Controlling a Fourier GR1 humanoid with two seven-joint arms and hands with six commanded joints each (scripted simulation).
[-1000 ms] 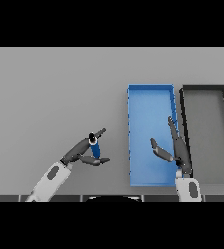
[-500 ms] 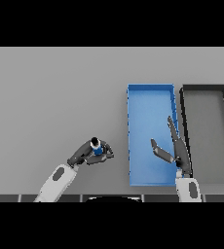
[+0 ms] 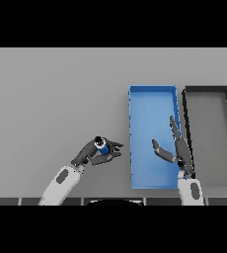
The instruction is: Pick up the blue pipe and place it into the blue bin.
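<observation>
we see the left hand point(image 3: 94, 151) clasped around the blue pipe point(image 3: 102, 147), fingers curled about it, over the grey table point(image 3: 56, 94) just left of the blue bin point(image 3: 152, 90). our right hand point(image 3: 177, 148) hangs over the bin's right side, fingers straight and relaxed, holding nothing. a dark bin point(image 3: 208, 89) sits beside it.

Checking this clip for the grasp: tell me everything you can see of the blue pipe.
Little of the blue pipe shows: a small blue piece with a dark end facing up-left. The left hand has its fingers and thumb curled round it and hides most of it. It sits left of the blue bin, outside it, not yet over the rim. Whether it touches the table cannot be told, nor its full shape or material.
</observation>
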